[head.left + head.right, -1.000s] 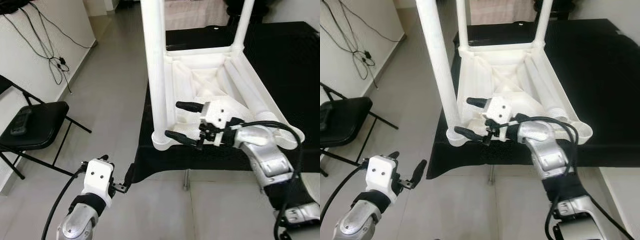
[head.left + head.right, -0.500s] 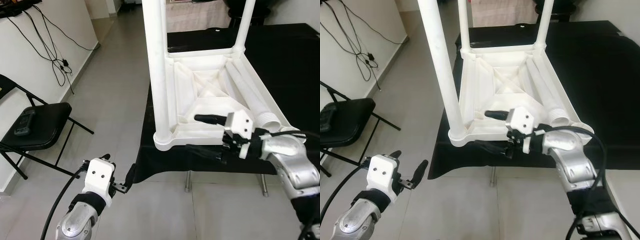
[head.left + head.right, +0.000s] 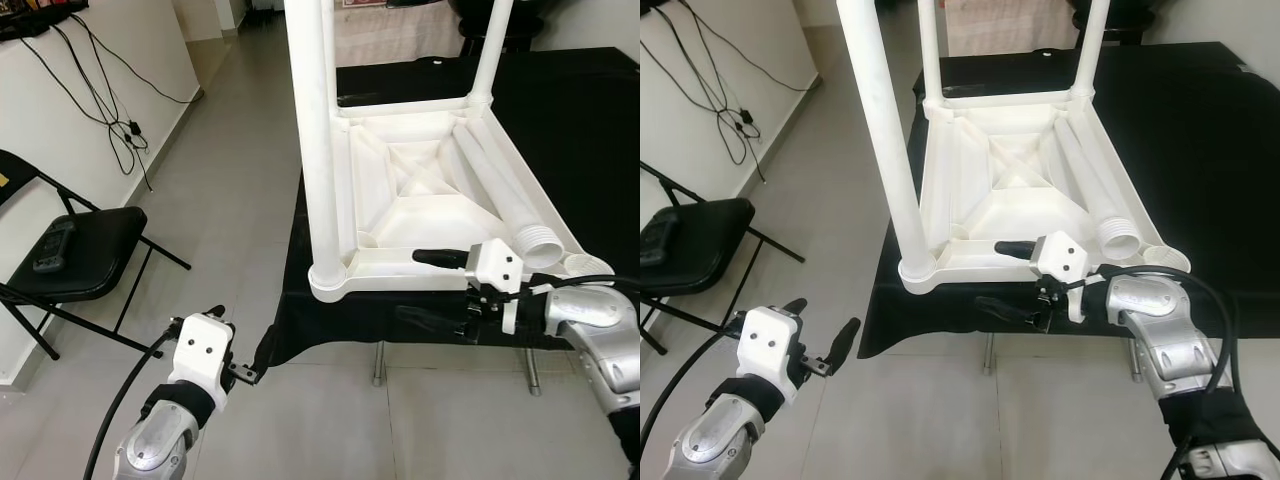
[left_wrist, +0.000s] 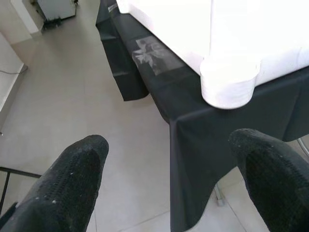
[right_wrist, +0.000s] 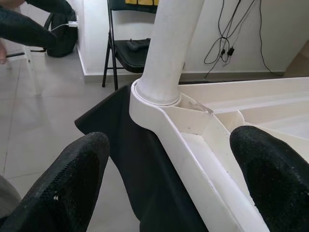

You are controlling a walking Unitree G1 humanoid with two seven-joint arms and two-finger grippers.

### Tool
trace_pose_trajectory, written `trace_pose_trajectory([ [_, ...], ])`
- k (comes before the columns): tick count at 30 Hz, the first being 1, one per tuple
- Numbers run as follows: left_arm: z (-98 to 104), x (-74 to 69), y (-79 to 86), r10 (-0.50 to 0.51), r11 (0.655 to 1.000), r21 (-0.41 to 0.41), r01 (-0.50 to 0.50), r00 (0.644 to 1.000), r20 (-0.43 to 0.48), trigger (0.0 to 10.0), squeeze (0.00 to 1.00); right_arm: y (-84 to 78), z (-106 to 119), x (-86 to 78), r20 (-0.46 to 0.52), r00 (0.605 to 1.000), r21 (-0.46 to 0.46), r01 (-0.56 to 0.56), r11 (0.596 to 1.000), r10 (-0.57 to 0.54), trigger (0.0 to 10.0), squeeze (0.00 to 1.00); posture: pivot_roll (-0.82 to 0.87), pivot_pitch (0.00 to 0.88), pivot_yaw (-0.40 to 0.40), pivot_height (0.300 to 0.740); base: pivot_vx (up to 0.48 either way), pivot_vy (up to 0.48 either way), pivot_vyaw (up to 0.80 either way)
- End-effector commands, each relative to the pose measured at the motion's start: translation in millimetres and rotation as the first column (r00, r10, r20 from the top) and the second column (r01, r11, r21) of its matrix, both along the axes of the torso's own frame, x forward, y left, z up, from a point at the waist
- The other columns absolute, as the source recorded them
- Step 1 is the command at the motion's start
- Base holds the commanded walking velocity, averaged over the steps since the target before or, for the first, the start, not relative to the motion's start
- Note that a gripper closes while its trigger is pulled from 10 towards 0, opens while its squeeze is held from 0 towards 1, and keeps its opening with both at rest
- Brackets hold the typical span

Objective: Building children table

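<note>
The white plastic children's table (image 3: pixel 430 200) lies upside down on a black-draped surface (image 3: pixel 590 130), 3 legs upright, 1 loose leg (image 3: pixel 500 200) inside.

The upturned white smooth plastic children's table (image 3: pixel 420 200) lies on a matt black cloth table cover (image 3: pixel 590 130) above glossy grey floor tiles (image 3: pixel 220 220).

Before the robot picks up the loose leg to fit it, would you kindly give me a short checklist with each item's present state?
1. Right gripper open and holding nothing: ok.
2. Left gripper open, at about table-top height beside the black table: ok.
3. Upside-down white table top resting on the black table: ok, though its near edge lies close to the table's edge.
4. Near-left leg standing upright in its corner: ok.
5. Loose leg lying inside the table top, threaded end toward the robot: ok.
6. Near-right corner socket free: ok.
</note>
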State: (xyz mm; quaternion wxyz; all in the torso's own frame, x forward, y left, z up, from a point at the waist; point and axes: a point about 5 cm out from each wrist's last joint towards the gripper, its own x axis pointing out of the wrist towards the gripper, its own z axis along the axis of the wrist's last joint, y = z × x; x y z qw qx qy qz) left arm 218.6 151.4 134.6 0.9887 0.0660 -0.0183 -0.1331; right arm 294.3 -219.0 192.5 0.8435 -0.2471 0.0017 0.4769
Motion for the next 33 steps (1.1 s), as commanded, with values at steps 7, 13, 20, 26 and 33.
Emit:
trace_pose_trajectory([
  [7,-6.6,-1.8,-6.8,-0.041,0.999,0.020,0.043,0.997,-0.061,10.0,0.00,0.8,-9.9,-1.8,-0.015,0.999,-0.023,0.035,0.999,-0.036,10.0,0.00,-0.10,0.096,0.082,0.740,0.000,0.000,0.00],
  [13,-6.7,-6.7,-19.9,-0.135,0.991,0.010,0.137,0.987,-0.085,10.0,0.00,2.4,-18.2,-4.8,-0.033,0.999,-0.045,0.035,0.998,-0.037,10.0,0.00,-0.10,0.097,0.082,0.740,0.000,0.000,0.00],
  [20,-6.6,-7.6,-27.5,-0.175,0.984,0.016,0.177,0.981,-0.088,10.0,0.00,2.8,-25.0,-0.6,0.004,0.992,-0.065,0.128,0.990,-0.128,10.0,0.00,-0.11,0.095,0.087,0.740,0.000,0.000,0.00],
  [26,-5.8,-4.8,-25.1,-0.152,0.988,0.014,0.154,0.985,-0.081,10.0,0.00,5.4,-33.6,-1.3,0.000,0.983,-0.057,0.181,0.982,-0.181,10.0,0.00,-0.10,0.092,0.087,0.740,0.000,0.000,0.00],
  [33,-2.8,-2.6,-21.3,-0.119,0.993,-0.014,0.118,0.990,-0.069,10.0,0.00,12.9,-31.6,-0.6,0.009,0.989,-0.042,0.150,0.988,-0.150,10.0,0.00,-0.11,0.092,0.081,0.740,0.000,-0.126,0.00],
])
